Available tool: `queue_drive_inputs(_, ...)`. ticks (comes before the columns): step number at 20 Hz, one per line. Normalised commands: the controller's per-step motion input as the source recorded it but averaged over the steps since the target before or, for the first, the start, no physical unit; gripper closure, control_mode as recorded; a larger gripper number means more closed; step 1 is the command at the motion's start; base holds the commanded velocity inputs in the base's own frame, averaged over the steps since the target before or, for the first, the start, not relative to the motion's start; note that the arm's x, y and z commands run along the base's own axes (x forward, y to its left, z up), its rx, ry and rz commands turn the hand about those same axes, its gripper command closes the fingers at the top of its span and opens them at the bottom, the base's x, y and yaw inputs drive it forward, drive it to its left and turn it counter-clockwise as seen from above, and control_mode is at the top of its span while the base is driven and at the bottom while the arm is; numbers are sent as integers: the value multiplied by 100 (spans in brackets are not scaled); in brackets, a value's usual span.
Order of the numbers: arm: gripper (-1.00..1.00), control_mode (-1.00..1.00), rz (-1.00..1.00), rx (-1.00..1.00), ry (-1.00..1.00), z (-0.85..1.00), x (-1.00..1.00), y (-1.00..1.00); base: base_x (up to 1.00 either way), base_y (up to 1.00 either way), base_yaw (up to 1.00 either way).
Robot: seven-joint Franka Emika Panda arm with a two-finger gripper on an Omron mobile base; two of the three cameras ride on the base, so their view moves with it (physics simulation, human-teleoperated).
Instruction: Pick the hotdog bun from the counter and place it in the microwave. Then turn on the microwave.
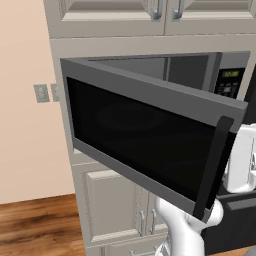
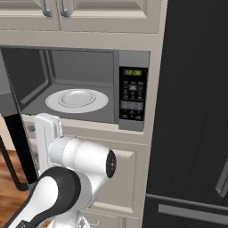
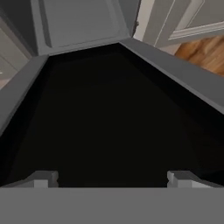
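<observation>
From the right base view we look straight into the wide grey-framed microwave (image 2: 84, 89), where a white round glass plate (image 2: 76, 100) lies on its floor beside the dark keypad with green display (image 2: 133, 94), next to the tall black fridge (image 2: 196, 111). In the left base view the swung-open black glass door (image 1: 150, 140) with its black bar handle (image 1: 216, 165) blocks that cavity. In the hand view the gripper (image 3: 113, 178) faces that dark glass, fingers spread wide and holding nothing; we cannot tell where the hotdog bun is.

Microwave (image 2: 133, 62) cavity open; swung door (image 1: 150, 140) blocks approach
</observation>
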Motion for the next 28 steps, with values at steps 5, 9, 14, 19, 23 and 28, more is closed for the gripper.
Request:
queue_drive_inputs(5,-100,-100,4,5,0,-6,-21,20,0,0,0)
queue_drive_inputs(9,-100,-100,3,5,0,-6,-25,25,0,0,0)
queue_drive_inputs(14,-100,-100,1,5,-2,-7,-27,27,0,0,0)
queue_drive_inputs(19,-100,-100,1,5,-7,-9,-32,29,0,0,0)
queue_drive_inputs(23,-100,-100,0,6,-10,-11,-34,26,0,0,0)
queue_drive_inputs(28,-100,-100,0,7,-13,-12,-36,26,0,0,0)
